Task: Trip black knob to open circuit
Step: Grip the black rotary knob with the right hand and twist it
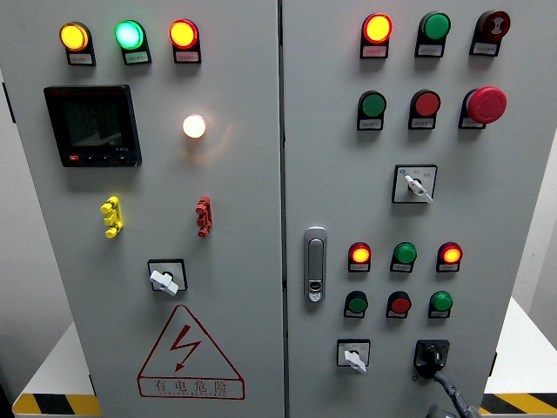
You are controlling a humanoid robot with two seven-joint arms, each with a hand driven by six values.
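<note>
Your right hand (452,402) enters at the bottom edge, right of centre, just below the black knob (431,355) at the lower right of the grey cabinet (487,200). Only dark finger segments show, reaching up to the knob's underside; whether they grip it you cannot tell from this view

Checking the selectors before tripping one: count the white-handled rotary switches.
3: one left door, one right door upper, one right door bottom. None looks hidden.
</note>
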